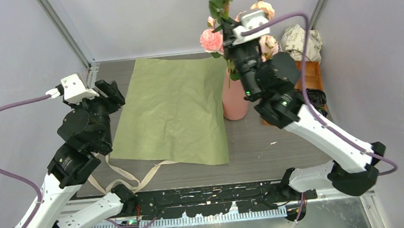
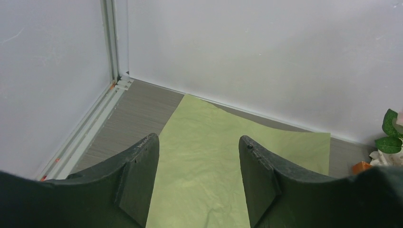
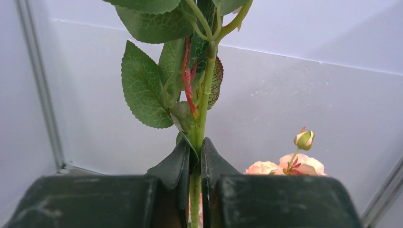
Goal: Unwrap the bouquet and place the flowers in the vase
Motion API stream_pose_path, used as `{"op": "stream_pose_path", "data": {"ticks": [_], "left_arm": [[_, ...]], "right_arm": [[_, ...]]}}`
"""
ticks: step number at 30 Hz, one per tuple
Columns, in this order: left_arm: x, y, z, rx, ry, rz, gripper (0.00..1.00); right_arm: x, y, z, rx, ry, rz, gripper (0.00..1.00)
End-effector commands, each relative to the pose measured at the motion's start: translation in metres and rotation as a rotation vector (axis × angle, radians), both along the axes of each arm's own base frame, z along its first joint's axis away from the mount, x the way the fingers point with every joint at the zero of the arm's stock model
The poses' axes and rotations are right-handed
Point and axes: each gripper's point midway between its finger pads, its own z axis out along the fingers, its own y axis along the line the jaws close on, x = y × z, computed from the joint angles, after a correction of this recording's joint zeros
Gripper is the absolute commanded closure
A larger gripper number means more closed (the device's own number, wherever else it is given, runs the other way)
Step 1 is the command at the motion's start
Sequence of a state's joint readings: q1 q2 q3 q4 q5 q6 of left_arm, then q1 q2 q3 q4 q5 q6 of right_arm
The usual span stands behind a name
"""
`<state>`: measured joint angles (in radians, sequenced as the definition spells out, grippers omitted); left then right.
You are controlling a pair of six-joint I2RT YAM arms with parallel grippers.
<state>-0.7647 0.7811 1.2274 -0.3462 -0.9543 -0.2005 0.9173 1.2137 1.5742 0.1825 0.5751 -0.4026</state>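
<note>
Green flower stem (image 3: pixel 205 95) clamped in right pincer (image 3: pixel 195 149) | left pincer (image 2: pixel 198 161) spread

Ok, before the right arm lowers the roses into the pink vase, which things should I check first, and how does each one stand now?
1. Right jaws' hold on the pink roses: ok, shut on the green leafy stem.
2. Stem ends over the mouth of the salmon-pink cylinder vase: cannot tell, the right arm hides the mouth.
3. Vase upright: ok.
4. Wrapping removed: ok, the olive green paper sheet lies flat beside the vase.
5. Left jaws out of the way: ok, open and empty, above the paper's left edge.
6. Beige ribbon away from the vase: ok, it lies by the paper's near left corner.
</note>
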Motion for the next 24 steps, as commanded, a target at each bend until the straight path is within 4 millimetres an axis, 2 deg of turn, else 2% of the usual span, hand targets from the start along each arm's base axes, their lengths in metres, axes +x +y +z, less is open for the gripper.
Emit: {"op": "stream_pose_path", "data": {"ticks": [1, 8, 15, 20, 24], "left_arm": [[0.0, -0.002, 0.02, -0.057, -0.045, -0.013, 0.37], [0.003, -0.005, 0.018, -0.045, -0.037, -0.011, 0.37], [0.007, -0.009, 0.015, -0.032, -0.027, -0.009, 0.37], [0.009, -0.011, 0.015, -0.028, -0.024, -0.011, 0.37], [0.01, -0.011, 0.014, -0.028, -0.023, -0.013, 0.37]], "right_arm": [[0.007, -0.011, 0.031, -0.038, -0.159, -0.158, 0.99], [0.014, -0.011, 0.044, -0.106, -0.231, -0.262, 0.99], [0.015, -0.014, 0.053, -0.113, -0.262, -0.278, 0.99], [0.024, -0.021, 0.046, -0.101, -0.243, -0.293, 0.99], [0.033, -0.027, 0.03, -0.076, -0.201, -0.293, 0.99]]}}
